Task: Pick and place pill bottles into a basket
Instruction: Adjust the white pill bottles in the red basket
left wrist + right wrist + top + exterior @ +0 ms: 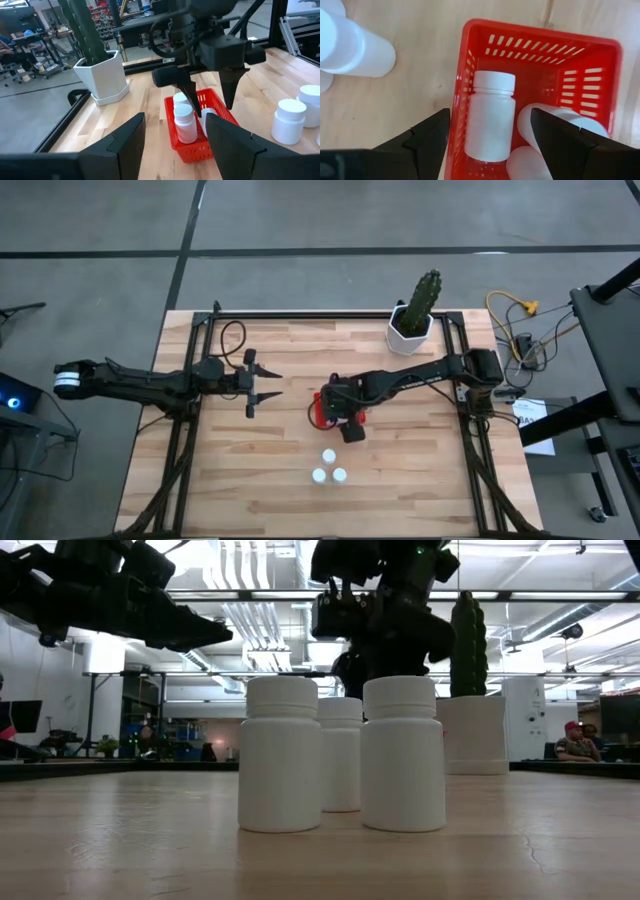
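Pale butcher-block table [260, 500] at mid-frame of the high view, framed by grey concrete floor. Red slotted basket [580, 65] filling the right of the right wrist view, walls pierced with short slits. Inside, three pill bottles: one lying lengthwise [491, 115], plain white with a ribbed round cap, two more [555, 122] crowded at lower right. Three further bottles [328, 468] clustered just below centre in the high view, standing upright, close together; same trio [345, 752] large in the low view, smooth white cylinders with stepped caps. Right gripper [352, 423] poised directly over the basket, fingers spread wide, gripping nothing. Left gripper [268, 386] parked at centre-left of the high view, well apart from the basket, fingers likewise parted and empty. White pot with a green cactus [413, 320] at upper right.
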You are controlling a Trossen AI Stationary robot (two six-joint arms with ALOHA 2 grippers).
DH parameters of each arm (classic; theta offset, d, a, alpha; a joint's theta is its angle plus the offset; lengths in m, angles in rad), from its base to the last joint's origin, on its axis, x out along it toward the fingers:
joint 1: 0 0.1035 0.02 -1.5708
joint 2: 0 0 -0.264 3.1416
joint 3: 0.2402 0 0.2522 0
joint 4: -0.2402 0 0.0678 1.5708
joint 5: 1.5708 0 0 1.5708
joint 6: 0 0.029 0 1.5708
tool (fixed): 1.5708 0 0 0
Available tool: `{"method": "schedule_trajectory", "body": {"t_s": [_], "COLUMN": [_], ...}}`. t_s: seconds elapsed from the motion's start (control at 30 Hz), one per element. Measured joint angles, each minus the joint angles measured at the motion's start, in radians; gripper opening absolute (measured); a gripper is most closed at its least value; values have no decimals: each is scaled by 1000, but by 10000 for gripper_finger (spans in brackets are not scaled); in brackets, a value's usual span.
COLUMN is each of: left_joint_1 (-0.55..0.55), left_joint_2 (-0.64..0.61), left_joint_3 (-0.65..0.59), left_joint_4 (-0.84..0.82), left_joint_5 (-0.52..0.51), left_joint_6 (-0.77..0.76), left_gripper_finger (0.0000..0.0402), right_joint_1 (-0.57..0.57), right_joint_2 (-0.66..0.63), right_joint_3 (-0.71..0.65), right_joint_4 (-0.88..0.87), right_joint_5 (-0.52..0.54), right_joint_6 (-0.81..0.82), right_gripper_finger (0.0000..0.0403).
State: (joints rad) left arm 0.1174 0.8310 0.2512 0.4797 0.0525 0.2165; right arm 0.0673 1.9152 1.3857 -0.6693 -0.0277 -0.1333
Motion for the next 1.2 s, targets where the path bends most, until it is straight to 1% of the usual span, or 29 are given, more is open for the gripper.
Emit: {"method": "schedule_trajectory", "body": {"t_s": [0.27, 0.73, 1.0, 1.2], "left_joint_1": [0, 0, 0, 0], "left_joint_2": [0, 0, 0, 0], "left_joint_3": [0, 0, 0, 0], "left_joint_4": [-3, -5, -11, -13], "left_joint_5": [0, 0, 0, 0], "left_joint_6": [0, 0, -1, -1], "left_gripper_finger": [191, 191, 191, 191], "right_joint_1": [0, 0, 0, 0], "right_joint_2": [42, 69, 104, 104], "right_joint_3": [1, 0, -2, -2], "right_joint_4": [3, 33, 45, 44], "right_joint_5": [-1, -4, -37, -36], "right_joint_6": [-1, 2, 2, 6], "right_gripper_finger": [265, 265, 265, 256]}}
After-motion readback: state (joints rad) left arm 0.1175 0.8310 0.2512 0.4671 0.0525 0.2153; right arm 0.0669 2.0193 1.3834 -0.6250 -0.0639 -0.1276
